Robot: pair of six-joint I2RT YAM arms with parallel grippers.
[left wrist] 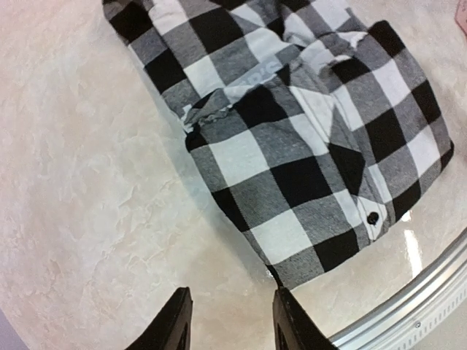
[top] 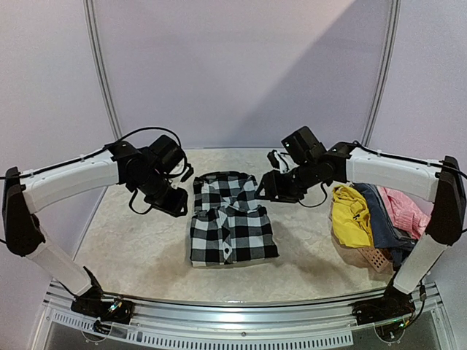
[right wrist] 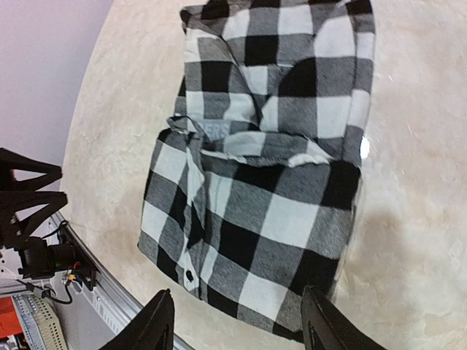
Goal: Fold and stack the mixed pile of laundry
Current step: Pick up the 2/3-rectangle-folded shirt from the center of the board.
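The black-and-white checked shirt [top: 230, 227] lies folded into a rough rectangle in the middle of the table, also seen in the left wrist view [left wrist: 292, 131] and the right wrist view [right wrist: 270, 182]. My left gripper [top: 176, 201] hovers just off its left edge, open, with only bare table between the fingers [left wrist: 232, 319]. My right gripper [top: 267, 187] hangs over the shirt's near right corner, open and holding nothing [right wrist: 237, 322]. At the right, the other garments lie heaped: a yellow one [top: 350, 213], a blue-grey one [top: 382, 222] and a pink one [top: 406, 208].
A salmon perforated basket [top: 375, 259] sits under the heap at the right. A metal rail [top: 241, 321] runs along the table's near edge. Pale backdrop panels close off the back and sides.
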